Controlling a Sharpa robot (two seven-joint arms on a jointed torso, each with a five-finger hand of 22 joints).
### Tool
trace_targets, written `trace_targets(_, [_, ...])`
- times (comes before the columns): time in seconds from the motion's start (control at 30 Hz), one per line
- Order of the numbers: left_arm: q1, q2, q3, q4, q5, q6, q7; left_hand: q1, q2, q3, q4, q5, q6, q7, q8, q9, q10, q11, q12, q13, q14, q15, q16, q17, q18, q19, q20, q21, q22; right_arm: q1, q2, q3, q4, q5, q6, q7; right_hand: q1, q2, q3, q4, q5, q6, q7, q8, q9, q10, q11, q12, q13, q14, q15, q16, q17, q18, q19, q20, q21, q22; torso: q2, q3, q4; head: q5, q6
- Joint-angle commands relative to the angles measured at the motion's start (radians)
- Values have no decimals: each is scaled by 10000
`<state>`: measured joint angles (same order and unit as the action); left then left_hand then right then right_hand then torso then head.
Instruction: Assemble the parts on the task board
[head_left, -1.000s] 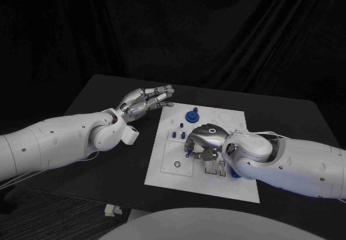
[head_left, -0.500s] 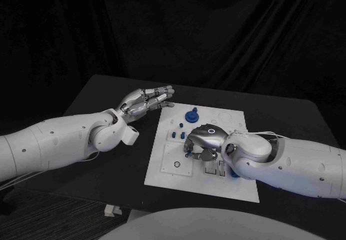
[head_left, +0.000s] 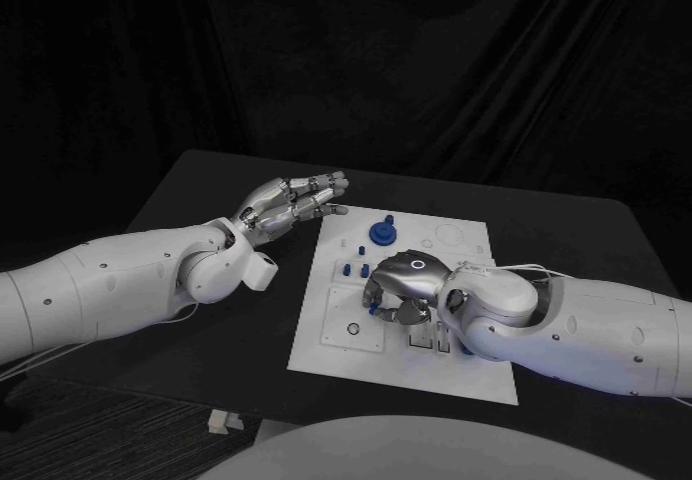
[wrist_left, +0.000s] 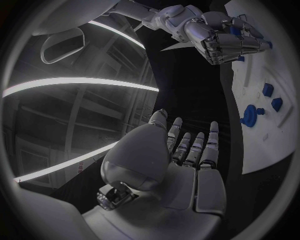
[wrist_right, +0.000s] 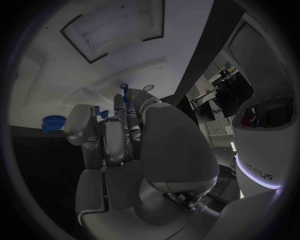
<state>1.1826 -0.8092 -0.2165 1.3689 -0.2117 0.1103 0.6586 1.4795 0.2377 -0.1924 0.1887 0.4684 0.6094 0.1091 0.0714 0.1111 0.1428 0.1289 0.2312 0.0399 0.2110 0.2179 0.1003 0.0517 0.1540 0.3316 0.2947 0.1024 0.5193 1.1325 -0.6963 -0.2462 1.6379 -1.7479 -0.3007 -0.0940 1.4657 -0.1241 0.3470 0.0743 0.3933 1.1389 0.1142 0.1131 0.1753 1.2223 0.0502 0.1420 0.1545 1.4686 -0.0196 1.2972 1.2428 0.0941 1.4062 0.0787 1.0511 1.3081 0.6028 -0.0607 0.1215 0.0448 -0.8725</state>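
- Hovering over the middle of the board (head_left: 433, 370), the right hand (head_left: 405, 285) is held palm down with its fingers curled toward the plate.
- Blue is seen at its fingertips (wrist_right: 125, 100) in the right wrist view; whether a part is pinched there cannot be told.
- Small blue pegs (head_left: 356, 270) stand on the board just beside this hand, on the side toward the left arm.
- A larger round blue part (head_left: 382, 232) stands at the board's far edge, beyond the right hand.
- The left hand (head_left: 293, 203) is held open and empty, fingers spread, off the board's far left corner.
- The right hand is judged nearer the pegs; the next placement is best made by it.
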Motion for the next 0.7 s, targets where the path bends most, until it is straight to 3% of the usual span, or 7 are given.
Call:
trace_targets(0.03, [-16,26,11,6,68,132,82,82,9,29,-13,66,-39,58,3,-13,15,1,-25,5,-48,14,18,-11,-159,19,-28,13,-11,-54,11,2,3,-85,121,-131,99,-25,-4,-69,46,-49,9,-14,15,97,7,-2,12,145,-56,-34,-16,20,-47,4,-42,1353,-3,-1,0,-5,-2])
trace_targets(0.37, [-16,11,11,26,68,146,63,85,10,35,-17,68,-32,60,3,-12,16,3,-25,6,-37,23,27,-11,-162,22,-27,14,-15,-111,43,2,-55,-85,289,-371,98,-61,3,-100,62,-160,43,-106,-29,18,43,-84,-22,118,-39,-99,-88,40,-96,9,-174,1322,3,4,0,4,-2])
trace_targets(0.7, [-17,1,11,40,68,159,37,90,15,46,-24,73,-31,63,4,-13,22,6,-18,8,-28,34,37,-11,-166,28,-25,16,-19,-121,19,2,-58,-85,146,-428,157,-44,44,-153,107,-168,53,-130,-42,7,53,-108,-30,98,-30,-131,-122,48,-120,15,-222,1312,2,8,3,23,-2])
